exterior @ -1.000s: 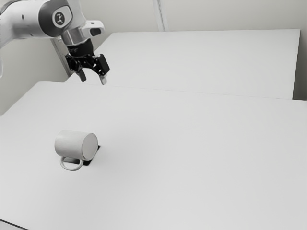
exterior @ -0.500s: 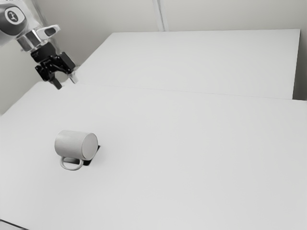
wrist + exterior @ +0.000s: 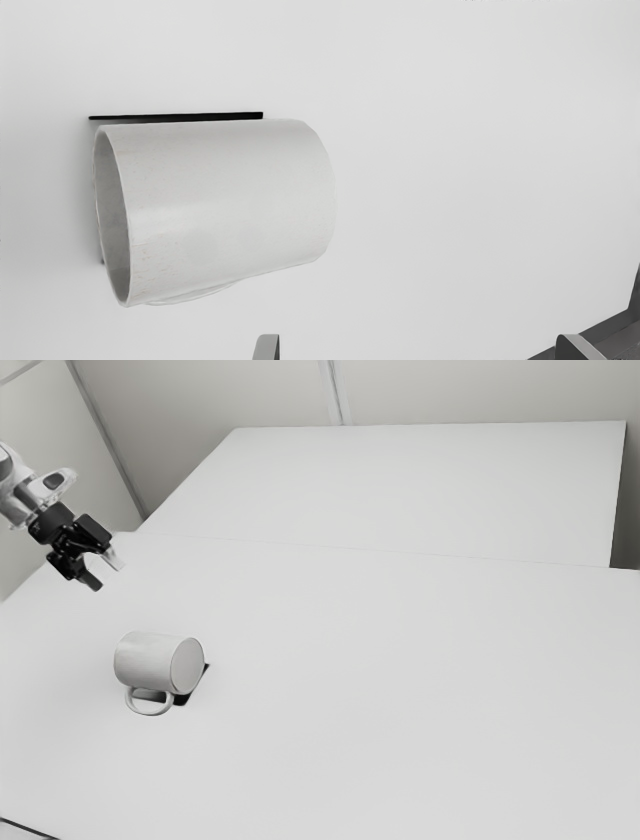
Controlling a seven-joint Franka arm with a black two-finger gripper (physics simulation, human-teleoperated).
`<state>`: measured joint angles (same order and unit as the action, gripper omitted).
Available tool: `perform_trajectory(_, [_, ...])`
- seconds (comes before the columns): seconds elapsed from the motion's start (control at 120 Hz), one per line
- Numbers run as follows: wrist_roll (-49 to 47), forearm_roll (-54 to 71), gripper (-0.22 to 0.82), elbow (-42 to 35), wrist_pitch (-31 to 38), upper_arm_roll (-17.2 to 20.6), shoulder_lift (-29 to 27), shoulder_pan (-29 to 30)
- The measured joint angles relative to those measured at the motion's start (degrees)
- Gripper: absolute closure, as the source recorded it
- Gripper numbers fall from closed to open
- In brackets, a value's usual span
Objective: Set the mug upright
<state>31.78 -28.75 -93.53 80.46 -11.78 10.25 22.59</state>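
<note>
Your mug (image 3: 150,658) lies on its side on the table (image 3: 400,710), not upright. One round end (image 3: 188,665) faces the exterior view's right, and the handle (image 3: 150,713) sits low on the side nearer that camera. In the wrist view you can see into its open mouth (image 3: 111,215), with a sliver of the handle showing along the side nearer the fingers (image 3: 266,347). A flat dark thing (image 3: 183,700) pokes out just beside the mug, partly hidden by it; you can't tell what it is.

Your gripper (image 3: 104,572) is over the table, up and toward the exterior view's left from the mug, clear of it and touching nothing. Its jaws are open, with a wide gap and nothing held. The arm (image 3: 12,495) comes in from the exterior view's left edge, with its wrist tilted so the fingers point downward and toward the exterior view's right. In the wrist view, the mug lies beyond the fingertips, more in line with one finger than with the middle of the gap, so the gripper (image 3: 418,346) is not centred on it.

Past the table you have another white surface (image 3: 420,480), then a pale wall (image 3: 200,395) behind.
</note>
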Motion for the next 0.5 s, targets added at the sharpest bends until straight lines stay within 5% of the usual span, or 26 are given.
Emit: perform_trajectory(0.5, [16.45,-16.88,0.00,-0.75,-2.48,-0.78,17.24,10.70])
